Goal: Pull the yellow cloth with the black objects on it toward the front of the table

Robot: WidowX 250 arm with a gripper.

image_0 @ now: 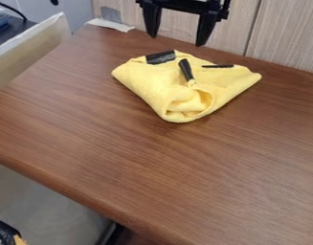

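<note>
The black gripper [177,41] hangs at the top of the view with its two fingers spread wide and nothing between them. Below and a little in front of it, a yellow cloth [149,85] lies bunched and folded on the brown table [152,162]. Three dark items rest on the cloth: a wide black piece [161,57] at its back left, a black handle [186,69] pointing up from the middle, and a thin black strip [218,66] at the right. The gripper touches none of them.
A pale wood-grain panel [283,38] stands along the table's back edge. At the back left corner lies a whitish strip [111,25]. A light-coloured board [30,50] borders the table's left side. The table's front edge slants from left to lower middle.
</note>
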